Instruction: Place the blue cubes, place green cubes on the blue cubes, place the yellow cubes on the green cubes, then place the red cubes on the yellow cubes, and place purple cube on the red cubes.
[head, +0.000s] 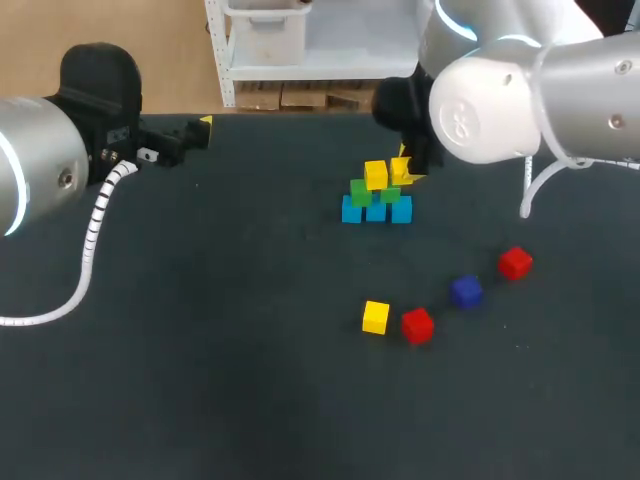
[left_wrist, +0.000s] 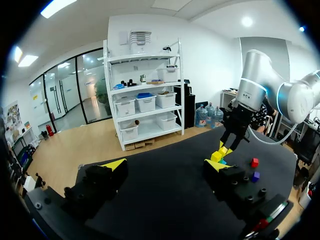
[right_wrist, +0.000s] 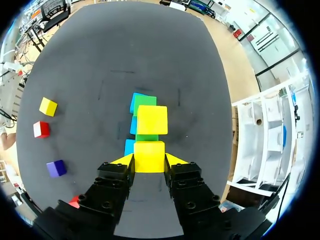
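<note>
I can read no text, number or sign here. The cubes (head: 376, 175) have plain faces. The round cap (head: 462, 118) on my right arm (head: 585, 95) bears a raised mark, too faint to make out.

Green cubes (head: 361, 192), yellow cubes (head: 376, 175) top blue cubes (head: 351, 210); red cubes (head: 417, 325), purple cube (head: 466, 291), spare yellow cube (head: 375, 317) lie loose.
</note>
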